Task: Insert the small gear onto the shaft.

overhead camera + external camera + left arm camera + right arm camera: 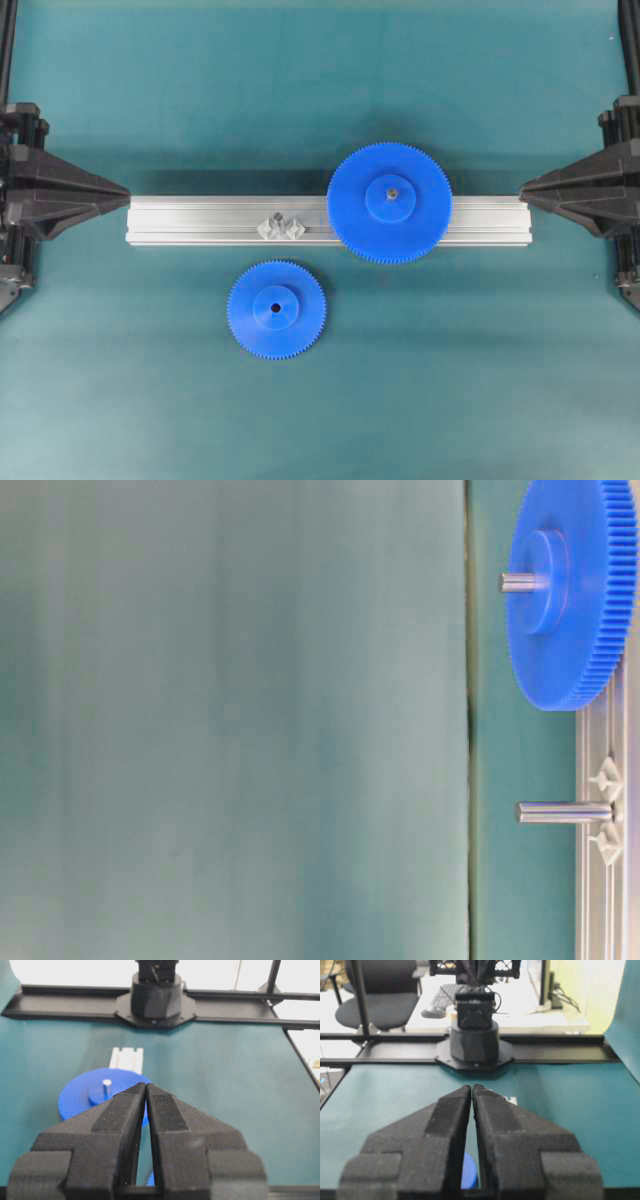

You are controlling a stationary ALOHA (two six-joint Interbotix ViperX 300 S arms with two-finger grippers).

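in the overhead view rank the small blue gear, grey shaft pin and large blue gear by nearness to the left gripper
From the left gripper:
1. Grey metal shaft pin, on the aluminium rail.
2. Small blue plastic gear, on the mat below the rail.
3. Large blue plastic gear, on the rail's right.

Overhead view: even, diffuse light, fairly bright; teal table slightly darker toward the corners. Soft shadows fall on the far side of the rail and around the large gear and small gear; gear teeth resolve sharply. Table-level view: left two-thirds a smooth, featureless teal blur with faint vertical banding; the shaft carries a bright specular streak. Left wrist view: background beyond the table blown out white, fingers close and soft-focused. Right wrist view: bright room behind, overexposed desk surface, fingers dark and blurred.
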